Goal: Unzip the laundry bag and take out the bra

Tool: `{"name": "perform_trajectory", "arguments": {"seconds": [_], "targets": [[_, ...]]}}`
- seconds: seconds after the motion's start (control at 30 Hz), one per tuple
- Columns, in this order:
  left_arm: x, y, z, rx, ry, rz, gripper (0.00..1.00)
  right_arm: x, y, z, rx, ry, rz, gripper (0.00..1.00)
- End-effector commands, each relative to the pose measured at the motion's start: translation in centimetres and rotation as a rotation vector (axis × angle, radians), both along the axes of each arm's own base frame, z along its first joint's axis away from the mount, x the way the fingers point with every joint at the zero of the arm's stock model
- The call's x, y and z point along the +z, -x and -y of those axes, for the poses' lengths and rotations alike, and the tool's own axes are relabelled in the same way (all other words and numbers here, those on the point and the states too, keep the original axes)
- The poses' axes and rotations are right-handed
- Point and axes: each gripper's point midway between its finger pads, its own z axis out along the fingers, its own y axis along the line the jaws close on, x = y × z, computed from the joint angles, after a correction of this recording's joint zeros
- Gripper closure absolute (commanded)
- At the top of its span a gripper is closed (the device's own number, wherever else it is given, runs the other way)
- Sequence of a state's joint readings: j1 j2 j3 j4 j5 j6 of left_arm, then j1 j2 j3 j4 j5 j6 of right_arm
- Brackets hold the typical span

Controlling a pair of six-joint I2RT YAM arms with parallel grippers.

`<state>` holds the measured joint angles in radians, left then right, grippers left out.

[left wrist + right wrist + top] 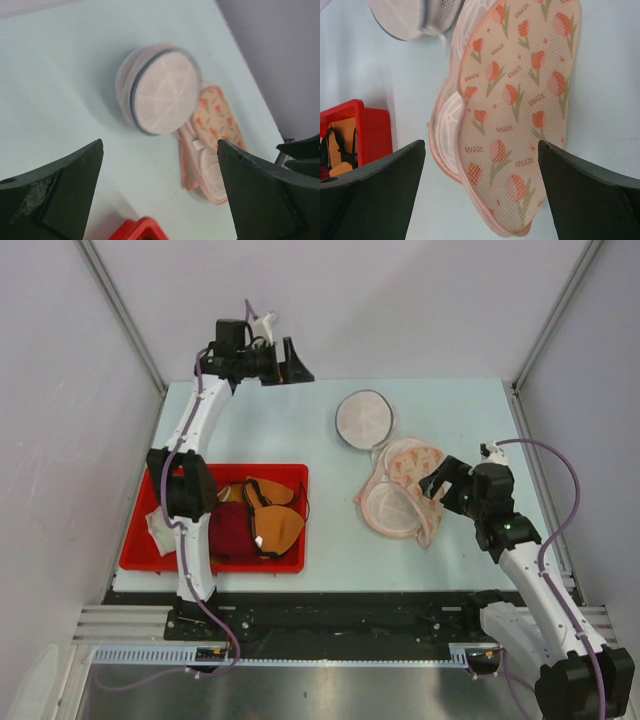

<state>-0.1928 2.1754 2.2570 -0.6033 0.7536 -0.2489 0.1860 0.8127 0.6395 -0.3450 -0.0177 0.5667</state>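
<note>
Both my left arm (200,420) and right arm (538,583) are wearing white shells, with black housings bulging at the joints. A purple cable (571,483) is running off the right arm; another is trailing along the left. My left gripper (160,145) and right gripper (481,145) are showing matte black, wedge-shaped fingers (55,200); pale scuffs are showing on the left ones.

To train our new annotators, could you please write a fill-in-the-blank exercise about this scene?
The orange bra lies in the ___ bin. The left gripper and right gripper are both ___. The white mesh laundry bag is ___ in shape. The tulip-print mesh bag bears the word ___.
Missing: red; open; round; ENJOY.
</note>
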Motion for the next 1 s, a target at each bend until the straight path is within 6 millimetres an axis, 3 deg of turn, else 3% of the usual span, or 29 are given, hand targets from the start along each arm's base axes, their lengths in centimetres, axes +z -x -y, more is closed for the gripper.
{"name": "perform_trajectory", "arguments": {"seconds": [0.0, 0.07, 0.23, 0.27, 0.3, 0.33, 0.37, 0.4, 0.43, 0.5, 0.63, 0.67, 0.7, 0.77, 0.87, 0.97], "targets": [[-0.2, 3.0, 0.5, 0.021, -0.017, -0.053, 0.0, 2.5, -2.5, -1.3, 0.054, -0.022, 0.078, 0.02], [-0.6, 4.5, 0.4, 0.042, -0.045, -0.058, 0.0, 2.6, -3.3, -1.9, 0.074, -0.032, 0.079, 0.02], [-2.3, 9.1, 1.1, 0.054, -0.096, -0.075, 0.0, 2.5, -7.8, -3.1, 0.072, -0.044, 0.094, 0.02], [-4.5, 10.1, 1.1, 0.065, -0.102, -0.112, 0.0, 2.6, -8.5, -3.4, 0.072, -0.048, 0.104, 0.03], [-3.3, 11.4, 1.3, 0.061, -0.089, -0.085, 0.0, 3.7, -9.5, -3.9, 0.079, -0.064, 0.153, 0.03], [-3.8, 12.1, 1.3, 0.064, -0.085, -0.096, 0.0, 2.4, -10.4, -4.5, 0.093, -0.075, 0.126, 0.03], [-5.2, 13.1, 1.3, 0.067, -0.077, -0.132, 0.0, 3.1, -11.2, -5.0, 0.104, -0.094, 0.148, 0.02], [-4.7, 14.0, 1.4, 0.063, -0.063, -0.128, 0.0, 3.5, -12.2, -5.9, 0.135, -0.12, 0.172, 0.03], [-4.9, 14.5, 1.3, 0.064, -0.061, -0.136, 0.0, 2.0, -13.0, -6.8, 0.153, -0.122, 0.139, 0.03], [-5.9, 15.2, 0.6, 0.084, -0.089, -0.155, 0.0, 2.7, -15.0, -7.9, 0.172, -0.132, 0.156, 0.02], [-4.6, 16.5, 0.0, 0.084, -0.098, -0.134, 0.0, 0.9, -18.4, -9.2, 0.174, -0.173, 0.127, 0.02], [-4.6, 16.9, -0.1, 0.087, -0.098, -0.136, 0.0, -0.7, -19.2, -9.7, 0.176, -0.185, 0.097, 0.02], [-4.6, 16.9, -0.1, 0.095, -0.102, -0.123, 0.0, 0.1, -20.3, -10.4, 0.196, -0.206, 0.121, 0.02], [-5.2, 17.0, -0.8, 0.142, -0.129, -0.122, 0.0, -0.5, -21.2, -11.3, 0.201, -0.236, 0.107, 0.02], [-6.4, 16.8, -1.7, 0.222, -0.163, -0.142, 0.0, -1.5, -22.7, -11.8, 0.179, -0.251, 0.12, 0.13], [-6.6, 16.6, -1.5, 0.253, -0.154, -0.158, 0.0, -0.9, -23.3, -11.9, 0.166, -0.287, 0.139, 0.55]]}}
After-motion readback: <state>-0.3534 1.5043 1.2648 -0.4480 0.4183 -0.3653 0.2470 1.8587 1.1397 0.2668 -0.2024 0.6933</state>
